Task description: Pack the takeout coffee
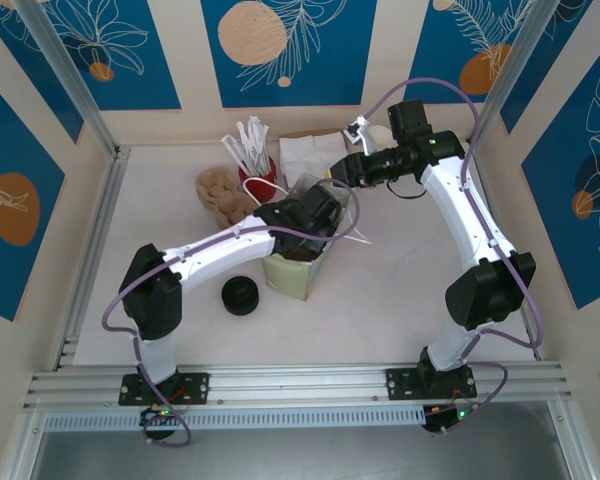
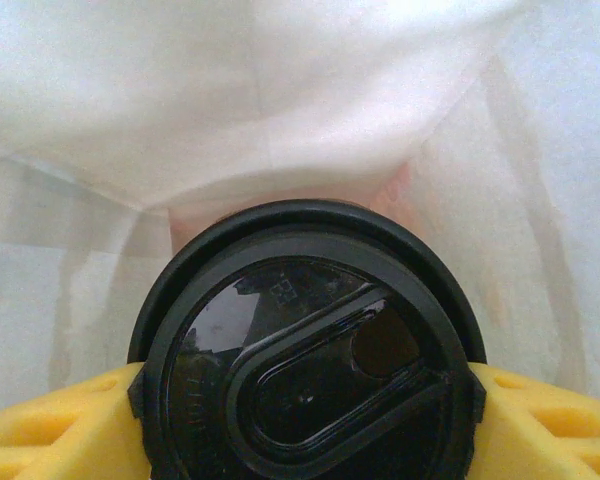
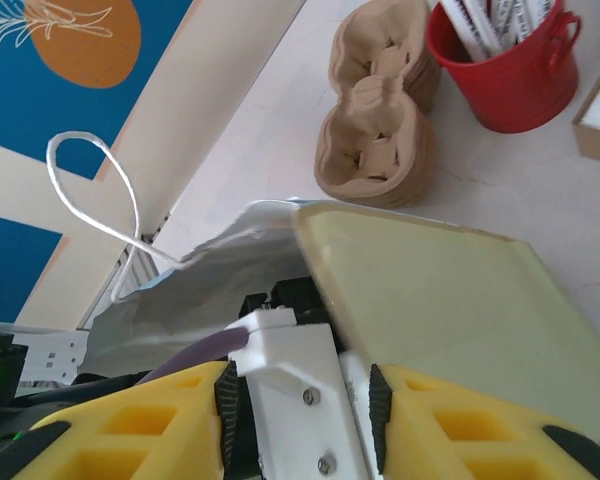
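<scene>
**Top view.** The left arm [image 1: 220, 245] reaches from the near left across the table [image 1: 400, 290]. Its wrist dips into the mouth of the bag [image 1: 292, 275], which stands upright near the middle. The right gripper [image 1: 332, 172] lies just behind the bag's far edge. A low pile of lids [image 1: 242, 295] sits just left of the bag. Carriers [image 1: 223, 192], a red bucket [image 1: 260, 172] of sticks and napkins [image 1: 308, 150] line the back.

**Left wrist view.** The left gripper [image 2: 305, 385] holds the coffee [image 2: 300, 300], capped in black, inside the bag. The bag's white walls rise behind and beside it. Both yellow fingers [image 2: 50, 430] press against the sides of the cap, so the jaws stand wide around it. Whether the cup rests on the bag's floor cannot be told.

**Right wrist view.** The right gripper [image 3: 298, 375] has its jaws partly apart. The bag's upper edge runs down toward the gap between them, and whether either pad touches it cannot be told. The left arm's white wrist shows in the bag's mouth. A white handle loop [image 3: 95, 190] stands up at the left. The carriers and the bucket lie beyond the bag.
</scene>
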`<state>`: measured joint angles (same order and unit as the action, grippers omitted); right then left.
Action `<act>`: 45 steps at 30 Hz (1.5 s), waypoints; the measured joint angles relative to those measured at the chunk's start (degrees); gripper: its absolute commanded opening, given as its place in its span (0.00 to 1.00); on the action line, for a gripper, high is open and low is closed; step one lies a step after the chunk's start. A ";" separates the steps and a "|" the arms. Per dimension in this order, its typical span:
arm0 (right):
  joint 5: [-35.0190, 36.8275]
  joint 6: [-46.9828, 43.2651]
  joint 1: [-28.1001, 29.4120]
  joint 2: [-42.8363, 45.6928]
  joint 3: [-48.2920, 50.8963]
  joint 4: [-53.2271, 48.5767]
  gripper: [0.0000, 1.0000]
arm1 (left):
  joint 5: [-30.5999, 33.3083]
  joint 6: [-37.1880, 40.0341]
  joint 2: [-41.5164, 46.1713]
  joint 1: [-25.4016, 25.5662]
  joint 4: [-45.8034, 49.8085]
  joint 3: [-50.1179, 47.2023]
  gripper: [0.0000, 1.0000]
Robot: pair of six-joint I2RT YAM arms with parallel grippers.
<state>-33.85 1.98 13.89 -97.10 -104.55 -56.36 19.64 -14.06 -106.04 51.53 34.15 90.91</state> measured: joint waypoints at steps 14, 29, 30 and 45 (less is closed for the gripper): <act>9.31 2.14 -2.12 5.14 3.08 3.02 0.44 | -5.25 -1.95 -6.60 -3.17 6.10 9.49 0.72; 12.61 13.53 -9.49 18.80 16.15 7.80 0.45 | -9.64 -2.47 -18.03 -5.62 18.27 28.06 0.72; 12.35 13.92 -9.84 18.86 16.52 7.74 0.45 | -9.68 -2.58 -18.51 -5.68 18.97 28.92 0.72; 7.82 14.56 -12.11 18.43 17.31 7.41 0.45 | -10.64 -3.89 -22.99 -6.05 23.37 34.86 0.71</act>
<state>-26.02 16.53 1.78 -78.67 -87.24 -48.95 8.99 -17.96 -129.03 45.47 57.52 125.78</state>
